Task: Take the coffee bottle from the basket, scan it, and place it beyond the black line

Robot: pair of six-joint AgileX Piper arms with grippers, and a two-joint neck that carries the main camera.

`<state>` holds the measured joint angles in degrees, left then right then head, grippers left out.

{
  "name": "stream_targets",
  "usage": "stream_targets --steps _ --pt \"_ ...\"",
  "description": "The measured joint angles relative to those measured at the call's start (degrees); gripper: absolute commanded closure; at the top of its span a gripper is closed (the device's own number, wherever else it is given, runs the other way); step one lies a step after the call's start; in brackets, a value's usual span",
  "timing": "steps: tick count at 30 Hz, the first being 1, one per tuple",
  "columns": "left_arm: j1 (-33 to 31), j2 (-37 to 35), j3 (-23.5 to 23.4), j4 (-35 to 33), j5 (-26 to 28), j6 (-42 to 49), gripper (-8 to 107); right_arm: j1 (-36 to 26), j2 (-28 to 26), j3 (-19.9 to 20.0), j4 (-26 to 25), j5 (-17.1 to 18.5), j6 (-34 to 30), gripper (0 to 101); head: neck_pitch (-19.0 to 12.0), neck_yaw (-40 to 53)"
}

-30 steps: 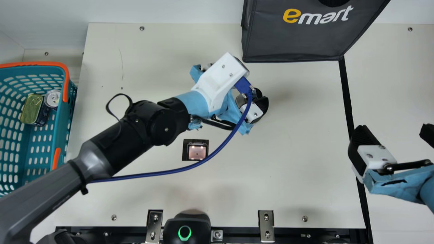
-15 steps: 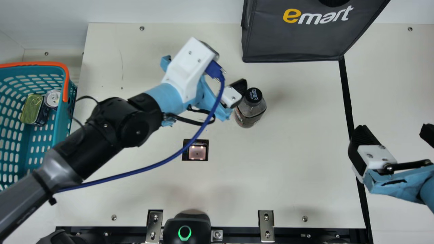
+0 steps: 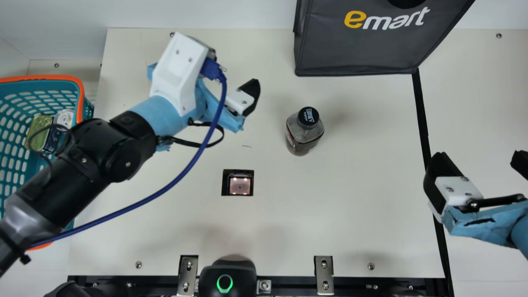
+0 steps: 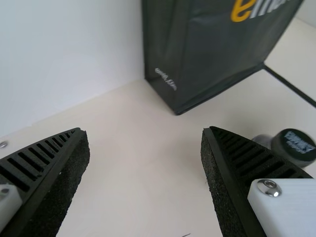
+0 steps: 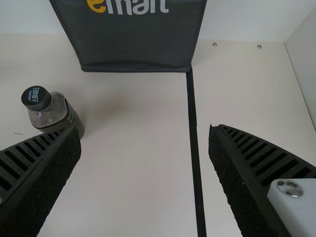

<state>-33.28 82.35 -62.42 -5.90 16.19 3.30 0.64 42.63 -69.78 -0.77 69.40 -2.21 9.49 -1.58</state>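
Our left gripper point(image 3: 241, 100) has its fingers spread with nothing between them, and our right one point(image 3: 478, 159), over by the black line point(image 3: 421, 111), is just as wide and holding zip. Between the two, our coffee bottle point(image 3: 304, 131) stands upright on the table point(image 3: 354, 206), short of that line. Farther out we've got the dark bag point(image 3: 371, 45) and the basket point(image 3: 41, 78) with tins.

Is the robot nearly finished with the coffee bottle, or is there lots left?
The coffee bottle is out of the basket, standing on the table. Nothing is in hand: the left pincer and right pincer are open and empty. Getting it past the black line is left; whether it's been scanned, I can't tell.
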Motion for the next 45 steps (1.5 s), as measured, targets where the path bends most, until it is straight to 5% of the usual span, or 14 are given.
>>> stream_targets --steps 45 --pt "18.58 -17.54 13.7 12.21 6.64 -11.29 9 0.0 0.0 0.0 0.01 0.06 0.0 10 0.0 0.0"
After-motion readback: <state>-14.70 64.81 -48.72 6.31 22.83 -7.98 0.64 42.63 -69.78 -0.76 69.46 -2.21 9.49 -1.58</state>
